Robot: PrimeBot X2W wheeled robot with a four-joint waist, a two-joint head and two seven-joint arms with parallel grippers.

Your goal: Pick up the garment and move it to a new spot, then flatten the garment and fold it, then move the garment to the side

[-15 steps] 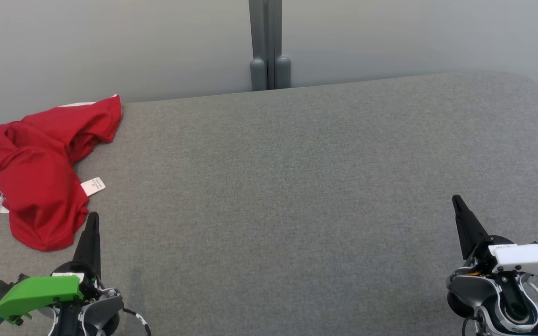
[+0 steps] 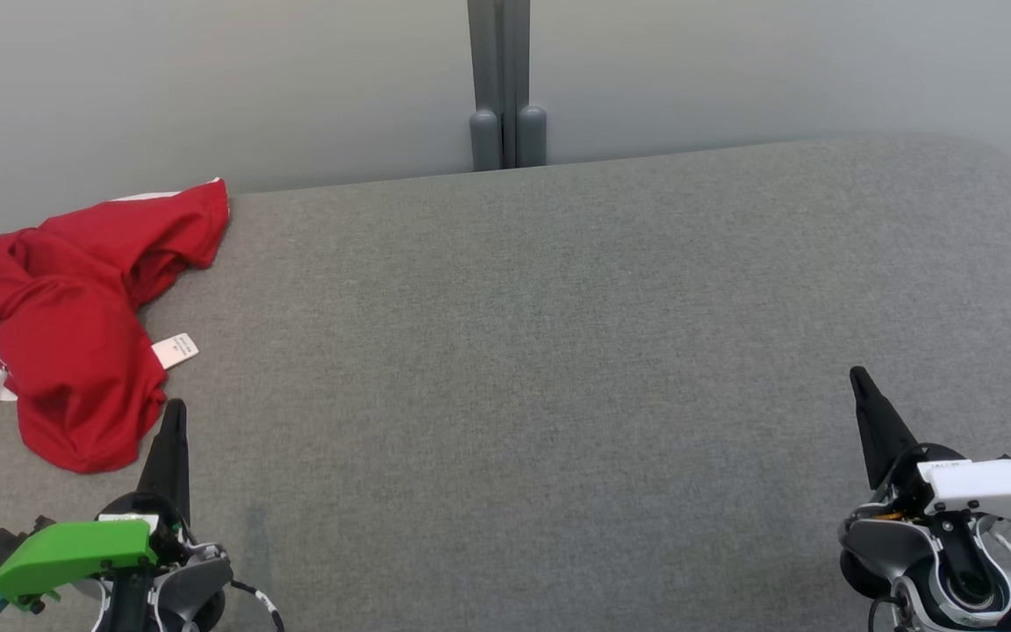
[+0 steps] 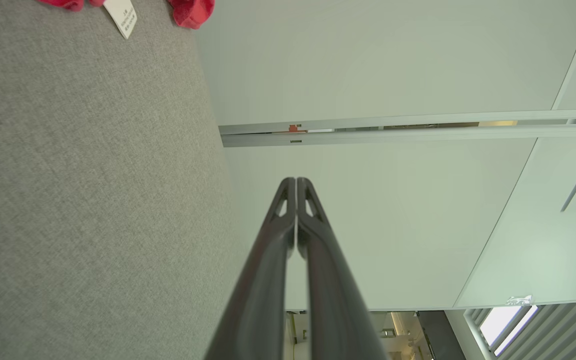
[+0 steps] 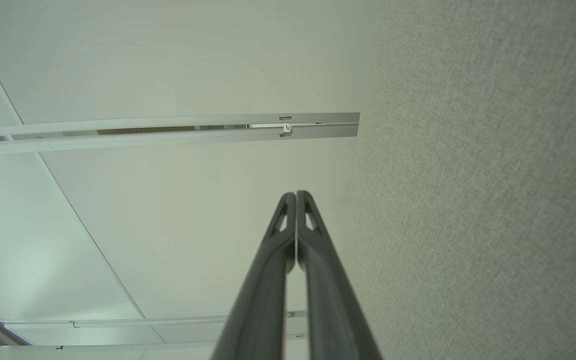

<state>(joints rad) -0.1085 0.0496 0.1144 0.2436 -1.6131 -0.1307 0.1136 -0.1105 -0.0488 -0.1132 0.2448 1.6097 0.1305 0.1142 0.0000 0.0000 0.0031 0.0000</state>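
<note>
Head view: my crumpled red garment (image 2: 75, 351) lies on the grey desk (image 2: 558, 351). My left pincer (image 2: 174, 408), closed tight and empty, sits just beside it; my right pincer (image 2: 856, 376), likewise closed, is well apart.

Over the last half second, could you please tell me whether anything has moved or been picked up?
Nothing has visibly changed. The red garment lies crumpled and untouched at the far left of the grey surface. The left pincer and the right pincer are both shut and empty, near the front edge as before.
</note>
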